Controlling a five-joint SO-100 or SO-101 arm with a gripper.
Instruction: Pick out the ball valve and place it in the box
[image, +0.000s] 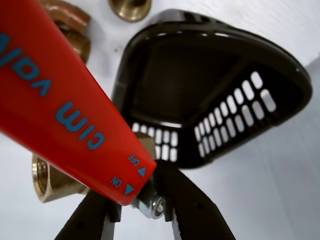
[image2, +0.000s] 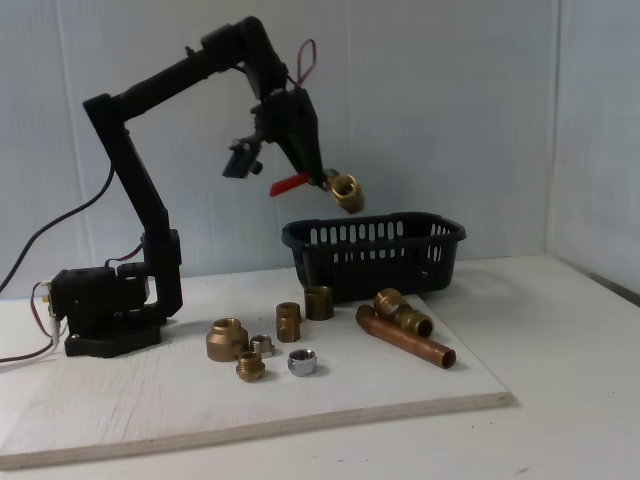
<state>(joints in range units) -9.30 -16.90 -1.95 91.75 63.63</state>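
My gripper (image: 146, 196) is shut on the ball valve (image: 52, 180) at the nut where its lever is fixed. The red lever handle (image: 60, 100) runs across the left of the wrist view, and the brass body sits below it. In the fixed view the ball valve (image2: 346, 191) hangs in the air under the gripper (image2: 326, 180), above the left part of the box (image2: 375, 245). That box is a black slotted basket, and the wrist view looks down into the box (image: 235, 105), which has nothing in it.
Several brass fittings (image2: 228, 339) and a chrome nut (image2: 302, 362) lie on the white board (image2: 150, 410) in front of the box. A brass elbow on a copper pipe (image2: 405, 336) lies to their right. The arm's base (image2: 105, 310) stands at the left.
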